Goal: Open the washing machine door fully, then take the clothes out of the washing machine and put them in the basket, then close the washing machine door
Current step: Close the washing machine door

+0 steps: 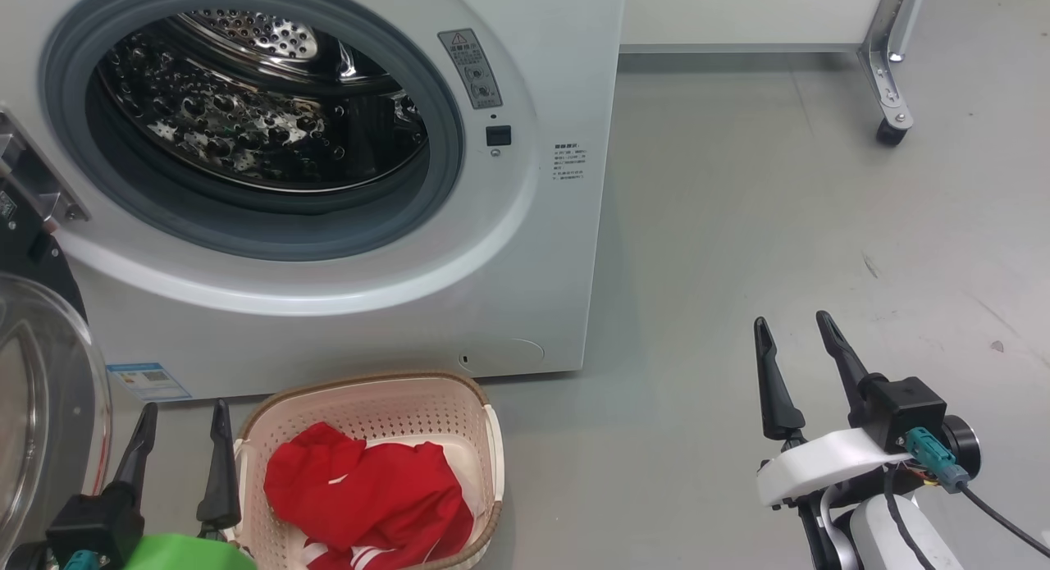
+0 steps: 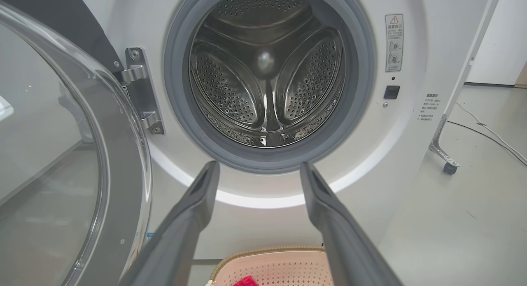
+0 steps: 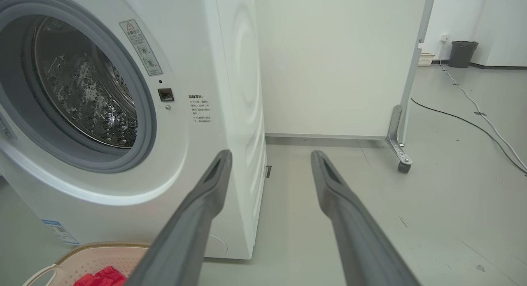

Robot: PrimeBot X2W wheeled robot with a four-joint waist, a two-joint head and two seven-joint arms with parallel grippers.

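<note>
Left tool [image 1: 184, 406], perforated plastic basket [image 1: 361, 381] — crumpled clothes [image 1: 369, 488]

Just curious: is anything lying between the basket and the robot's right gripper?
Nothing: the head view shows bare grey floor between the basket and the right gripper.

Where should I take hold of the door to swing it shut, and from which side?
Probably the door rim, far from its hinge, with the open left gripper coming from the door's outer side. The bulging glass offers no grip, and the door stands swung out left of the washing machine.
</note>
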